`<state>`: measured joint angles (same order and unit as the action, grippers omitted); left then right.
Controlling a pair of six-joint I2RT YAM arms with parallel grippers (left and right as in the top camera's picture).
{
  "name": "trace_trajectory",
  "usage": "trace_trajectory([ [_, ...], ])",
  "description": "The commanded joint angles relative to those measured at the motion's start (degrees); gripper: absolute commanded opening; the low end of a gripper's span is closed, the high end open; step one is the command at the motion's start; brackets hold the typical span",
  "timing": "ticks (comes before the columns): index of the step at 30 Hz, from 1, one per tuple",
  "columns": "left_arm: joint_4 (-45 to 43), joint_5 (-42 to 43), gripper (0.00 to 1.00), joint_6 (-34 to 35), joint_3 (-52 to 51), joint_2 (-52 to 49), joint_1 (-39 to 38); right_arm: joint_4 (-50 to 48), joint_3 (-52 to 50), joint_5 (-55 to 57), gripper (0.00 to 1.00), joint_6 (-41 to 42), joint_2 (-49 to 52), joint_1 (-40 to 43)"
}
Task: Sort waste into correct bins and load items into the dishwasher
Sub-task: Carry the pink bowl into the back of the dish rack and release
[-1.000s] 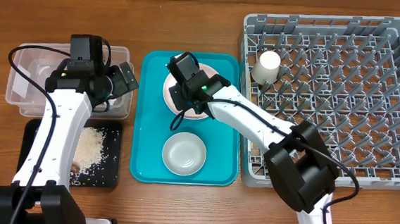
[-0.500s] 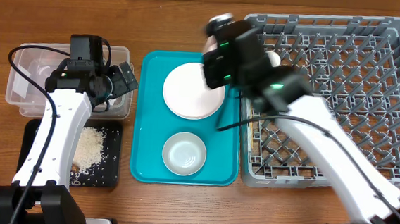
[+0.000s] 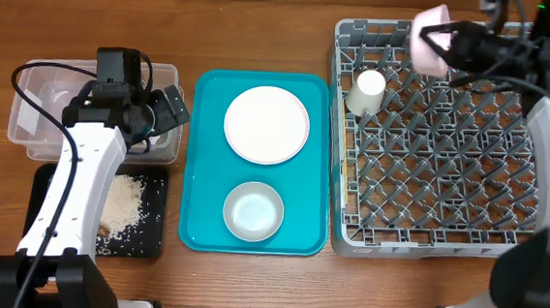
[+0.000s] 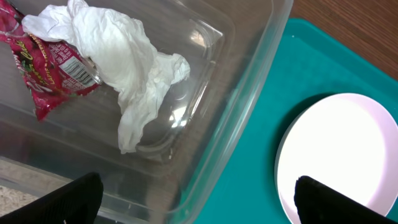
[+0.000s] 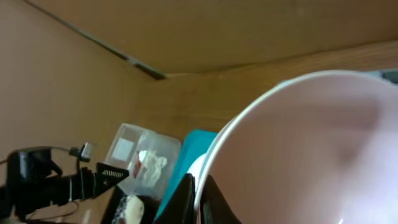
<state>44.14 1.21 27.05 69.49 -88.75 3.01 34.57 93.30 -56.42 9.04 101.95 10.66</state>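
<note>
While clamping the pinkish bowl (image 3: 427, 34) by its rim in the tight-closed right gripper (image 3: 455, 42), hovered tipped on edge over the dish rack's (image 3: 424, 250) far left corner, beside the cup (image 3: 367, 91). Had the left gripper (image 4: 199, 205) spread wide, empty, over the clear tub (image 3: 40, 108), well apart.

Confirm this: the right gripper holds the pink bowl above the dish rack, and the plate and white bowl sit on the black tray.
Wrong tray: the overhead view shows the plate and white bowl on the teal tray. The right gripper does hold the pink bowl above the dish rack.
</note>
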Motion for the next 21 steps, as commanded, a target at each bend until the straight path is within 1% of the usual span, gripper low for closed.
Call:
trace_trajectory([
  [1,-0.2,-0.7,1.00,0.6,0.5,-0.4,0.1,-5.3,0.1,-22.1,0.04,0.0,7.8,3.9],
  [3,-0.2,-0.7,1.00,0.6,0.5,-0.4,0.1,-10.0,0.1,-28.5,0.04,2.2,11.7,4.5],
  [4,-0.2,-0.7,1.00,0.6,0.5,-0.4,0.1,-13.3,0.1,-30.6,0.04,4.7,14.6,4.6],
  [9,-0.2,-0.7,1.00,0.6,0.5,-0.4,0.1,-17.9,0.1,-30.7,0.04,6.0,20.4,4.3],
  [13,-0.2,-0.7,1.00,0.6,0.5,-0.4,0.1,-18.6,0.1,-30.5,0.04,6.0,21.7,4.1],
  [21,-0.2,-0.7,1.00,0.6,0.5,-0.4,0.1,-14.2,0.0,-29.1,0.04,6.0,21.8,4.1],
])
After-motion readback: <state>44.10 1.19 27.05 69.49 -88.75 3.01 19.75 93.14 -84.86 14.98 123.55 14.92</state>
